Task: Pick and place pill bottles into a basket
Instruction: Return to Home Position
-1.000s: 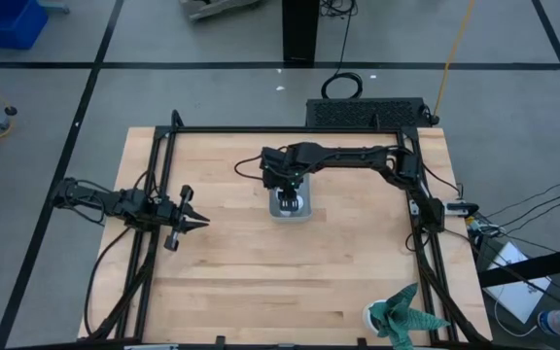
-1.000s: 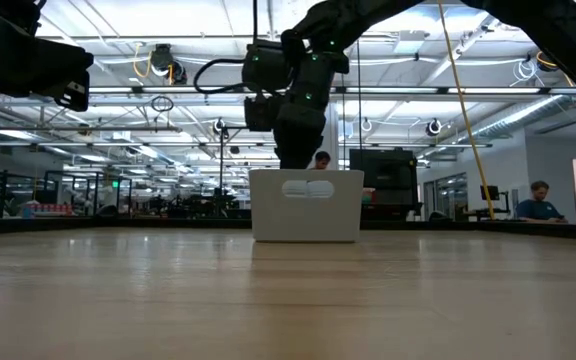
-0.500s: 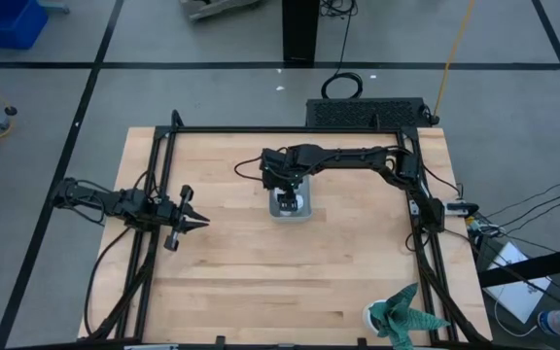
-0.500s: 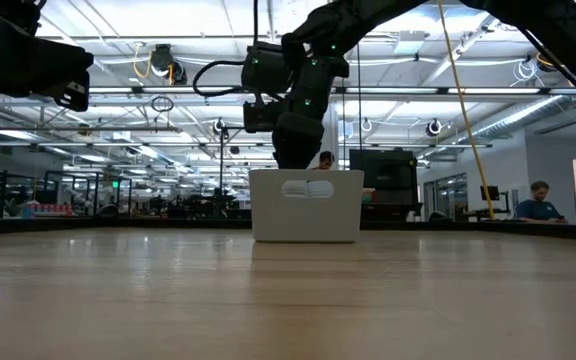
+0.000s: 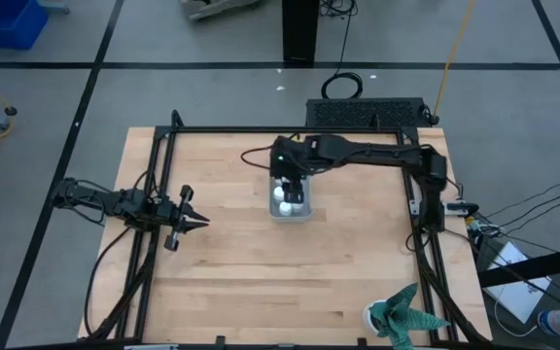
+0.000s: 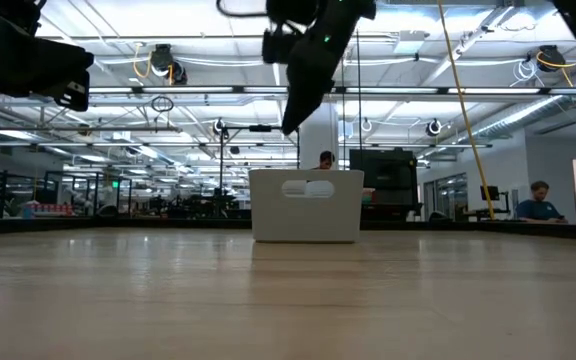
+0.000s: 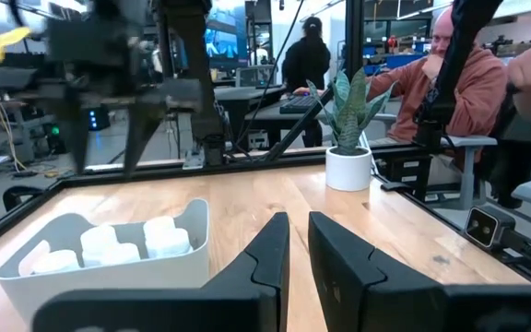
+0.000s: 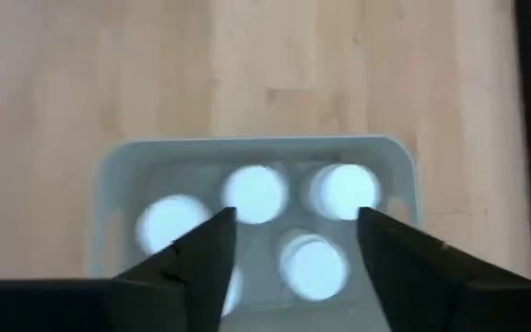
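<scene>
Bottles first: small white cylindrical pill bottles with round white caps, standing upright and close together inside pale grey-blue rectangular plastic basket with rounded corners and low walls. Counted four full caps plus part of a fifth in right wrist view; only two caps clear from above. Noted an oval handle slot in basket's near wall in low view. Lettering on caps or sides too blurred to read.

Right gripper hanging over basket's far end, well clear of its rim in low view, fingers spread wide, empty. Left gripper parked at left edge of light wooden table, well apart from basket; fingers drawn nearly together, slim gap only, nothing between.

Basket placed toward far middle of table, bare wood on all four sides. Black frame rail running round table edge. Green spiky plant in white pot at near right corner, well apart from basket. Black mesh pad lying just beyond far rail.
</scene>
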Available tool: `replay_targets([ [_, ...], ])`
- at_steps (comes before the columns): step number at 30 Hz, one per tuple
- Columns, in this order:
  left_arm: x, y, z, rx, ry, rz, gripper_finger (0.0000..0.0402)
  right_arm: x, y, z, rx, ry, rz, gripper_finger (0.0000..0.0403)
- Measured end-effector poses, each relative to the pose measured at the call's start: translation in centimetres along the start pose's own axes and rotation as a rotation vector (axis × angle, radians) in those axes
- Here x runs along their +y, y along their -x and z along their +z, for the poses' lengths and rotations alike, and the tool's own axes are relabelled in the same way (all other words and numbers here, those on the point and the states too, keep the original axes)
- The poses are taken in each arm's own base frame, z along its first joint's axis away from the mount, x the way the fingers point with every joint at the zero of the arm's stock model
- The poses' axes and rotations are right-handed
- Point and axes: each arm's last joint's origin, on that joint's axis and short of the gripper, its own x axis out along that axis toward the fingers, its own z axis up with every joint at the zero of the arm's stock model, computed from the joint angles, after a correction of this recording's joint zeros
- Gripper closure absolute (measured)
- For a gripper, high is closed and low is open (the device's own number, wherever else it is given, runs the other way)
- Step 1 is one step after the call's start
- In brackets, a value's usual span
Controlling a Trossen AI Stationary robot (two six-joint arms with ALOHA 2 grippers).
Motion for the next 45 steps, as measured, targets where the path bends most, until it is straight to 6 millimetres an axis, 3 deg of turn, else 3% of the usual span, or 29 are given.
replay_targets([
  [6,0.0,0.0,0.0,0.000,0.000,0.000,0.0350,3.6,1.1,-2.3,-0.124,0.063,0.020,0.0366],
  [8,0.0,0.0,0.0,0.001,0.000,0.000,0.0350,4.9,1.3,-3.3,-0.218,0.077,0.023,0.0390],
  [14,0.0,0.0,0.0,0.000,0.000,0.000,0.0350,8.7,2.1,-7.5,-0.479,0.069,0.064,0.0401],
  [18,0.0,0.0,0.0,0.000,0.000,0.000,0.0350,11.0,1.7,-11.7,-0.569,0.101,0.068,0.0402],
  [25,0.0,0.0,0.0,0.000,0.000,0.000,0.0350,13.9,2.7,-17.4,-0.715,0.086,0.013,0.0402],
  [30,0.0,0.0,0.0,0.000,0.000,0.000,0.0350,14.7,3.3,-20.0,-0.792,0.085,0.060,0.0402],
  [36,0.0,0.0,0.0,0.000,0.000,0.000,0.0350,15.0,4.1,-21.6,-0.788,0.110,0.009,0.0403],
  [45,0.0,0.0,0.0,0.000,0.000,0.000,0.0350,14.3,5.3,-25.0,-0.862,0.075,0.045,0.0403],
])
